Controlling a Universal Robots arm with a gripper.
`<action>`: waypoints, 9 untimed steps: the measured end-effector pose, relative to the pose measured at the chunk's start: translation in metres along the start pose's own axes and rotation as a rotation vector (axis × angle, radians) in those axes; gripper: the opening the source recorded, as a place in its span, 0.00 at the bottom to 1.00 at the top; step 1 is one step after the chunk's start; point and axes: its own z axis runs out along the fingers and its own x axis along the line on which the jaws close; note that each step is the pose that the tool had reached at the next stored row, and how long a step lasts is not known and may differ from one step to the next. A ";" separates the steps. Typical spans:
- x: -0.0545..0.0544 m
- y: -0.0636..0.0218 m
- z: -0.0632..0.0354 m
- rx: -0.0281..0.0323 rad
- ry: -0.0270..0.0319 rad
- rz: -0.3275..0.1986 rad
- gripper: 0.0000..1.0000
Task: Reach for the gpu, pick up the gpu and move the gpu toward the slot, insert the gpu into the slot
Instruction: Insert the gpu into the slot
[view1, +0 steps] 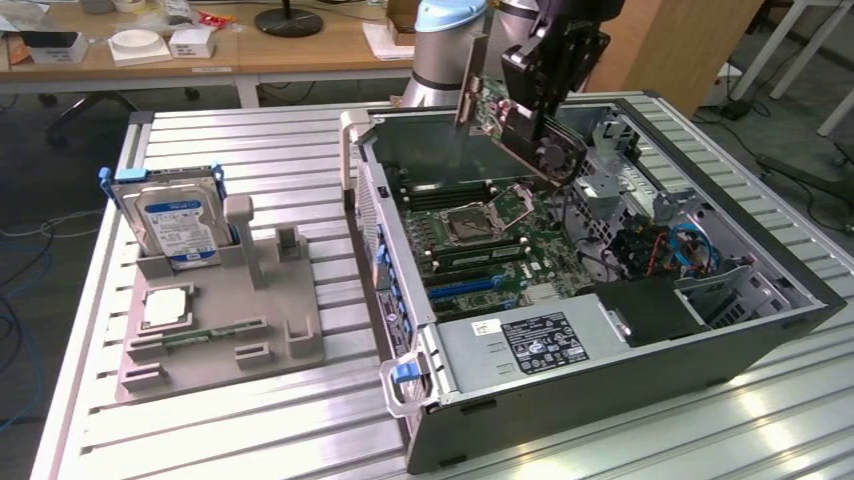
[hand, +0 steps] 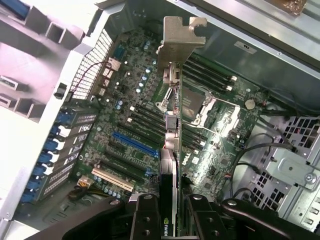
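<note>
My gripper (hand: 169, 214) is clamped on the gpu (hand: 180, 42), held in air over the open pc case (view1: 384, 250). Mobo (hand: 125, 115) w/ blue slot (hand: 135, 144) underneath. Hard drive (view1: 174, 225) sits well apart on gray rack (view1: 254, 335).

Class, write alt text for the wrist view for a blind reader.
The gripper holds a graphics card edge-on, silver bracket at its far end, over the motherboard of an open computer case. A blue slot and the processor socket show on the board.
</note>
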 end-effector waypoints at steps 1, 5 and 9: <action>0.000 -0.0001 0.0000 0.0000 0.0001 -0.006 0.26; 0.000 -0.0002 0.0000 0.0000 0.0004 -0.033 0.26; 0.000 -0.0003 0.0000 0.0000 0.0006 -0.064 0.26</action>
